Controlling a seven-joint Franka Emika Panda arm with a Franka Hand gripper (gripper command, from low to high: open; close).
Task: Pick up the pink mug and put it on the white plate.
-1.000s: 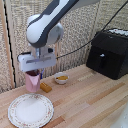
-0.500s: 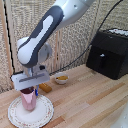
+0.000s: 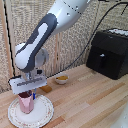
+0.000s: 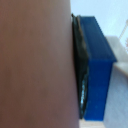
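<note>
The gripper (image 3: 28, 95), a white boxy hand on the bulky white Panda arm (image 3: 42, 37), hangs over the white platter (image 3: 44, 116) at the exterior view's lower left, and I read its two blue-tipped fingers as pinched onto the pink mug (image 3: 26, 103). In the exterior view only the mug's wall at the rim sits between the fingers, under the hand's flat underside; a sliver of one blue fingertip (image 3: 33, 95) shows beside the mug's rim. The mug stands roughly upright, its base low over the middle of the platter; I cannot tell from this view whether the base is touching the plate or just above it.

In the wrist view the mug's dusty-pink wall (image 4: 37, 65) fills most of the picture, blurred by closeness. A blue finger pad (image 4: 97, 70) presses flat against it, with a thin dark strip between pad and wall. The second finger does not show in that view.

The platter is round, white, with a thin speckled rim, and lies on the pale wooden tabletop (image 3: 95, 100). Behind it, near the middle of the exterior view, stands a small white bowl (image 3: 61, 79) with yellow contents, well apart from the platter. A black boxy appliance (image 3: 110, 52) stands at the exterior view's right, at the back of the table, and a dark cable (image 3: 97, 25) runs from the arm towards it. A woven, pale screen (image 3: 15, 30) forms the backdrop.
</note>
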